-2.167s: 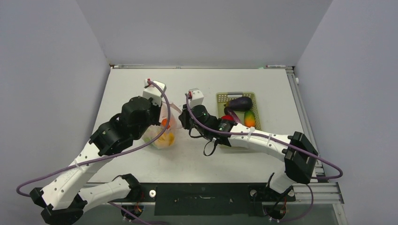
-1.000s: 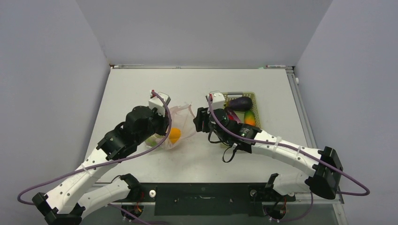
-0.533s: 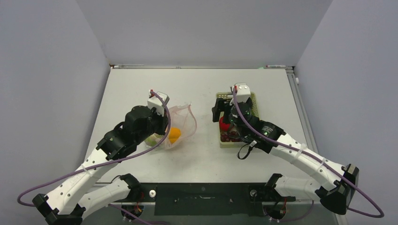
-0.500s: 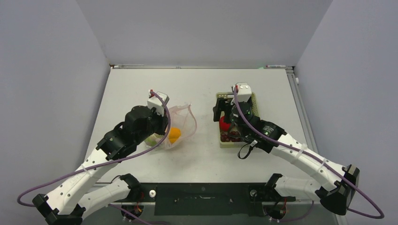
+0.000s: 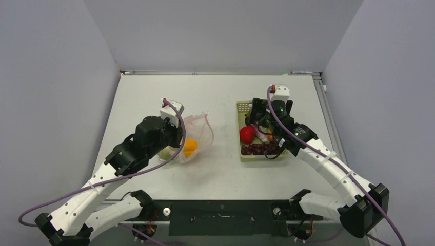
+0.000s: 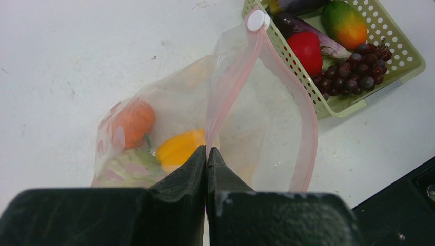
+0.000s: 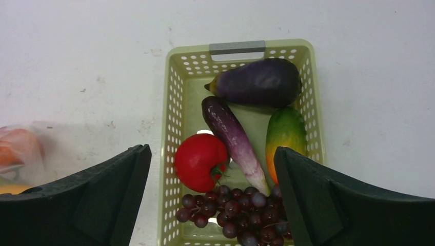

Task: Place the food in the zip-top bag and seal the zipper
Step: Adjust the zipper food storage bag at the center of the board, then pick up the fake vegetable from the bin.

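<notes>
The zip-top bag lies left of centre with its mouth open. My left gripper is shut on the pink zipper at the mouth's near edge. An orange, a yellow pepper and a green apple show through the plastic. More food fills the mesh basket: a red tomato, a dark eggplant, a long purple eggplant, a green-orange fruit and dark grapes. My right gripper hangs open above the basket, empty.
The basket stands right of centre, a hand's width from the bag. A white slider sits at the far end of the zipper. Bare white table lies between and behind the two.
My right arm has swung from the bag's mouth to above the basket, and its jaws have opened wide. The left gripper keeps its hold on the bag.
</notes>
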{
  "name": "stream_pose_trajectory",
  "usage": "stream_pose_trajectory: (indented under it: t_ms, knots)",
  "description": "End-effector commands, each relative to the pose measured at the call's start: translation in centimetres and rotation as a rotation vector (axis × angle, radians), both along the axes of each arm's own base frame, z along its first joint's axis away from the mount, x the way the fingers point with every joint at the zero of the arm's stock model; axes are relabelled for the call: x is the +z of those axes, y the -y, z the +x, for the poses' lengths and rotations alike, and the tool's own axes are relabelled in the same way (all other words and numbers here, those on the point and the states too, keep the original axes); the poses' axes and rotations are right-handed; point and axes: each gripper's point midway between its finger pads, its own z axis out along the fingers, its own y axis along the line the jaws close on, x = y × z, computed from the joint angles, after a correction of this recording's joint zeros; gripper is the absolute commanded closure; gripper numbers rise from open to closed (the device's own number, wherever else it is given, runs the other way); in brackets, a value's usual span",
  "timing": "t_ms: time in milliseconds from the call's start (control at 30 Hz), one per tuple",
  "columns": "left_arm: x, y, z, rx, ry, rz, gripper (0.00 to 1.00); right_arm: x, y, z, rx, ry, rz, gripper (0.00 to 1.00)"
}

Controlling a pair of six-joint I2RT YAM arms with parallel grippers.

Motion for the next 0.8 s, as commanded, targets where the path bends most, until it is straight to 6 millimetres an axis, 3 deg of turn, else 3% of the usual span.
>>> stream_pose_trajectory:
  t_ms: [0,267,767]
  knots:
    - [1.4,0.0,0.5,0.017,0.048,-0.038,1.00,-3.0,0.1,0.4,0.009,-0.076,0.033,0.04]
    - [1.5,-0.3,0.5,0.025,0.056,-0.036,1.00,-6.7,-0.3,1.4,-0.009,-0.163,0.048,0.03]
    - [1.6,-0.4,0.3,0.021,0.061,-0.039,1.00,-11.3,-1.8,3.0,-0.036,-0.237,0.083,0.05]
